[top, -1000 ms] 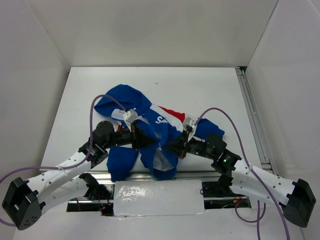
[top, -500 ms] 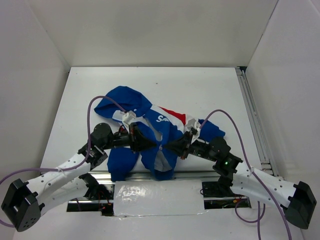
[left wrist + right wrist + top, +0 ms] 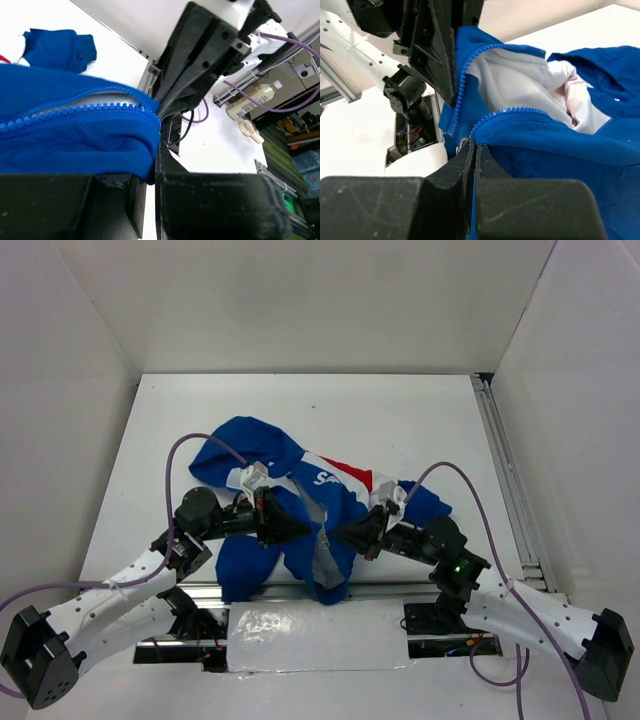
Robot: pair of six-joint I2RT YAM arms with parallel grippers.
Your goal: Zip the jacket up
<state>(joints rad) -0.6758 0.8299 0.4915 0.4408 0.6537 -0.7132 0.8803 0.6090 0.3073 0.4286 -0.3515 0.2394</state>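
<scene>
Lying where, that royal-blue hooded fabric jacket (image 3: 255,445)?
— Crumpled on the white worktop (image 3: 400,420), near edge. Left fingers (image 3: 65,205) clamp one zipper edge; right fingers (image 3: 520,210) pinch the other, pressed together.

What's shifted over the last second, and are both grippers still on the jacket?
Both grippers rose slightly and the arms barely moved otherwise. The strip of lining between the jacket's zipper edges now shows wider. Unchanged: the left gripper and right gripper stay clamped on the zipper edges, tips close together; the hood hardly moved.
</scene>
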